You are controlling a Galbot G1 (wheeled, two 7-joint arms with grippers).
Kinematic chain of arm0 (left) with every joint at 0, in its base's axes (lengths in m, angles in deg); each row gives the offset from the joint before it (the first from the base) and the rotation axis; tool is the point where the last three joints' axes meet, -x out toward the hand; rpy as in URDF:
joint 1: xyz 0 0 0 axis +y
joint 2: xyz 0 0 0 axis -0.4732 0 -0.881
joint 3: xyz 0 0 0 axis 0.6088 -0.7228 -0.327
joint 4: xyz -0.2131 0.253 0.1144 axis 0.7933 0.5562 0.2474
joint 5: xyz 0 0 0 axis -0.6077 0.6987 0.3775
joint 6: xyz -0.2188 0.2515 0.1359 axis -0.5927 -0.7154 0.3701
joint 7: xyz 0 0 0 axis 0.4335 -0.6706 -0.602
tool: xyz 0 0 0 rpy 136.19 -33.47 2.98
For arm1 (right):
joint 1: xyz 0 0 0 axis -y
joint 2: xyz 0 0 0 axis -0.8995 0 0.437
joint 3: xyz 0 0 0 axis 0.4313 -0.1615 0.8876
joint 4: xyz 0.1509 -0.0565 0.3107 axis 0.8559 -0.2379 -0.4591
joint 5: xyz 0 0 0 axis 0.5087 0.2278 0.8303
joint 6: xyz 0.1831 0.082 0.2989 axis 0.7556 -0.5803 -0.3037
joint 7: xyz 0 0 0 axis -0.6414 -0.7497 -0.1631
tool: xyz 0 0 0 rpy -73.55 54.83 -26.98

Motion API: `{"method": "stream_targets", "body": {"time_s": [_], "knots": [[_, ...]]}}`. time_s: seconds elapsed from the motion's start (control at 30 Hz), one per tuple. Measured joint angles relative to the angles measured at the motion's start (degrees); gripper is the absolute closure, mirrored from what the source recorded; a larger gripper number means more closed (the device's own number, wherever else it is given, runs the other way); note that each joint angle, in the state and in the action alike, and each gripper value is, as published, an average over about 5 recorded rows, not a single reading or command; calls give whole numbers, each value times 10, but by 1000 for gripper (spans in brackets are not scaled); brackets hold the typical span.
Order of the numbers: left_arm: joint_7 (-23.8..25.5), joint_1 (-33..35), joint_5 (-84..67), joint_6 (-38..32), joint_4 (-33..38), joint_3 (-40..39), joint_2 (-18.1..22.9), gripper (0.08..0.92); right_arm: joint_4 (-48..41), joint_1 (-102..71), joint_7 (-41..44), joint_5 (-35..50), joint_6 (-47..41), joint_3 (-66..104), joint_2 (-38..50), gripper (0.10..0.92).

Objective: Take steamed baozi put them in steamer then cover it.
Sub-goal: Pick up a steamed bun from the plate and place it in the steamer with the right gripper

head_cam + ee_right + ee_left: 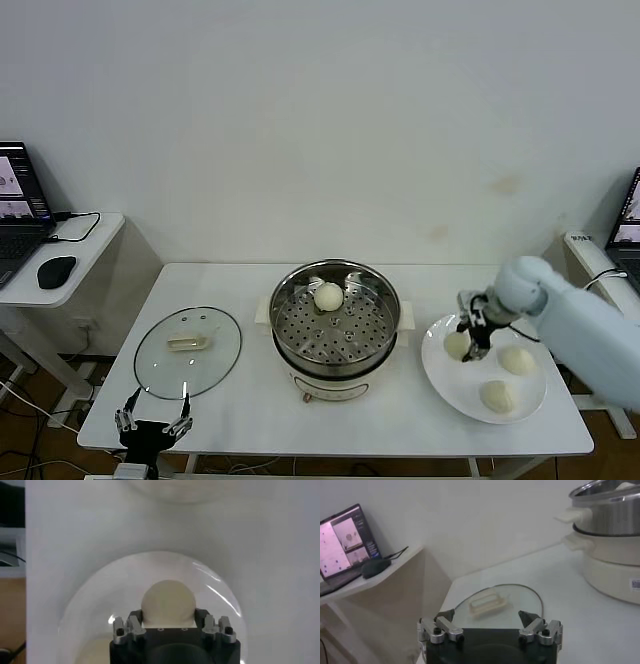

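Note:
The steel steamer (pixel 335 335) stands mid-table with one baozi (pixel 328 296) on its perforated tray. Two more baozi lie on the white plate (pixel 450 390) at the right. My right gripper (pixel 473 338) is over the plate's left with a third baozi (pixel 457 346). In the right wrist view its fingers (pixel 135 619) press both sides of that baozi (pixel 167 602), which is lifted just off the plate (pixel 80 605). The glass cover (pixel 188 350) lies flat at the left, also in the left wrist view (pixel 495 602). My left gripper (pixel 153 420) is parked open at the front left edge, in front of the cover (pixel 490 622).
The other two buns (pixel 517 360) (pixel 497 396) lie on the plate's right and front. A side desk with a laptop (pixel 20 200) and a mouse (pixel 56 270) stands to the left. The steamer's side (pixel 610 540) shows in the left wrist view.

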State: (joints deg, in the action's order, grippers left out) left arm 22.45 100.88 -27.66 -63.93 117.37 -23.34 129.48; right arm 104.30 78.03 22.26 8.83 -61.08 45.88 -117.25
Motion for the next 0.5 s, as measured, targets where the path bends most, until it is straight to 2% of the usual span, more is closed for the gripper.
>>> {"method": "stream_targets", "body": {"time_s": [0.27,0.5], "knots": [[-2,-2,5,0,12,3,-2,177,21,149,16,91,-27,-92,8,397],[-6,-1,8,-2,22,12,-2,177,10,281,22,168,-54,-176,-46,397]]}}
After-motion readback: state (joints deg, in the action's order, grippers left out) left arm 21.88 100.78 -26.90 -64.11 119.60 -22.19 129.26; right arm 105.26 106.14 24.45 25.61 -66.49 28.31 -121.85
